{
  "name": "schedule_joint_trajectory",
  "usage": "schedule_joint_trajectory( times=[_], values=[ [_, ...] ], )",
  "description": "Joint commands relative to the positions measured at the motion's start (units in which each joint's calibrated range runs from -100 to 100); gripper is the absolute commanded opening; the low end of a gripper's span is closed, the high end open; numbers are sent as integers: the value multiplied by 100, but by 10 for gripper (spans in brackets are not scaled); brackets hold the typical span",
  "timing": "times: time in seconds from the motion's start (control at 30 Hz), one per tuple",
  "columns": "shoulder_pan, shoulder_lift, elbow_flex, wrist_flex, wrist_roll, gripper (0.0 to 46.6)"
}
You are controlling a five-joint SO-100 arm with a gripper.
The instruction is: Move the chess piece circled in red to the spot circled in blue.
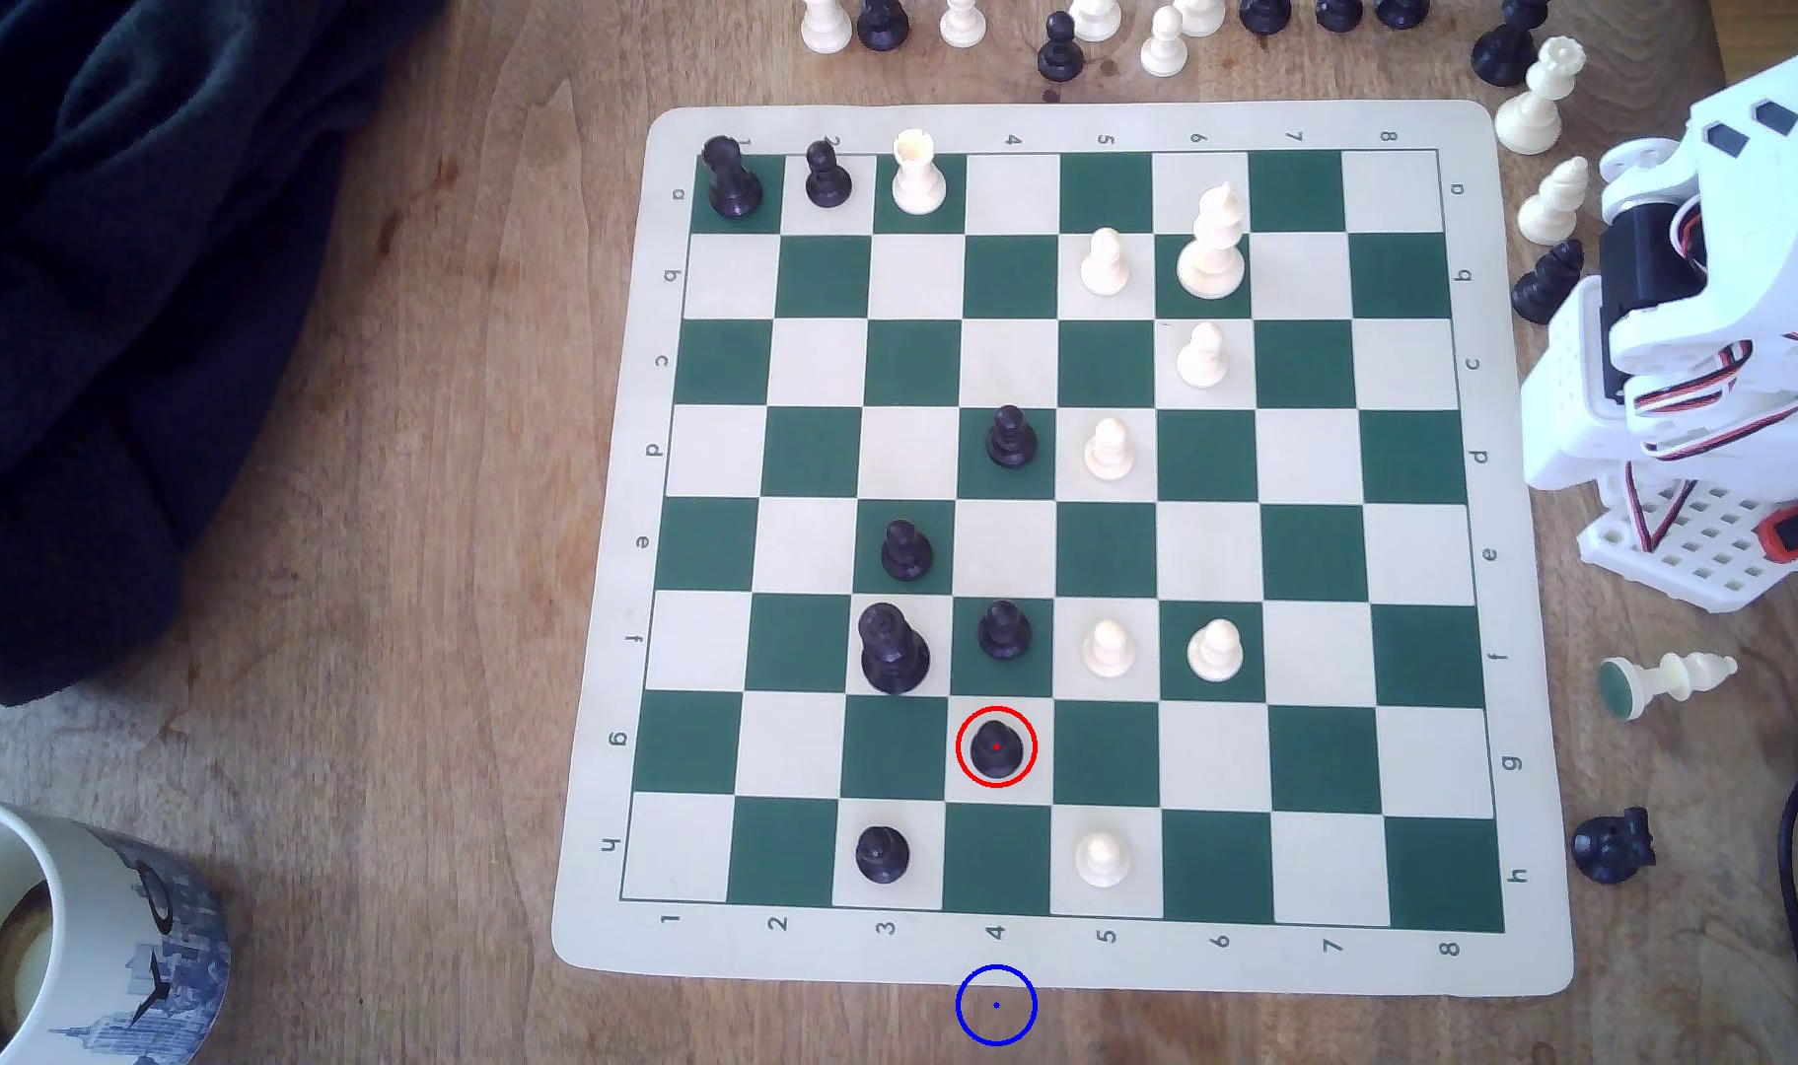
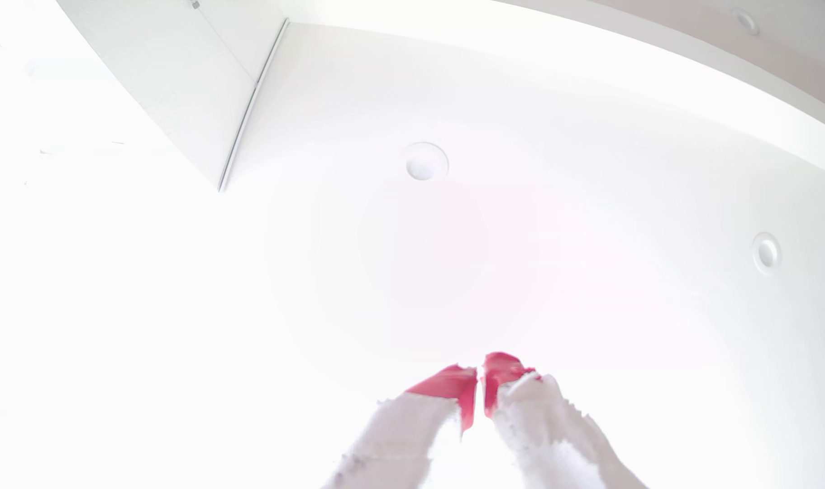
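- Black chess piece (image 1: 996,747) is seen upright, lower centre of the exterior view.
- The spot (image 1: 996,1006) is below it, apart.
- The gripper (image 2: 480,369) is seen nearly closed, empty.

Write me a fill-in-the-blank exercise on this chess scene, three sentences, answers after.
1. The chess piece ringed in red is coloured ____.
2. The spot ringed in blue lies on the wooden table, off the ____.
3. In the wrist view the gripper points up at the ____.

Answers: black; board; ceiling
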Motion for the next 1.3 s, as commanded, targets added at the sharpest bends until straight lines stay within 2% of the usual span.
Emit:
schedule_joint_trajectory(
  times=[0.0,0.17,0.33,0.37,0.47,0.77,0.87,1.03,1.07,1.1,1.17,1.27],
  values=[
    [-214,-3,127,28,10,2],
    [-378,-3,127,904,10,2],
    [-440,-3,108,2927,10,2],
    [-393,-3,-28,3918,-20,2],
    [-284,-3,-118,4819,-24,2],
    [271,6,-1424,8472,-34,2],
    [404,14,-2312,10666,-34,2],
    [389,22,-2611,11821,-34,15],
    [373,14,-2720,12190,-39,26],
    [326,226,-2938,12870,-39,3],
    [209,455,-3146,13590,-39,2],
    [-417,888,-3409,14155,-34,2]
  ],
)
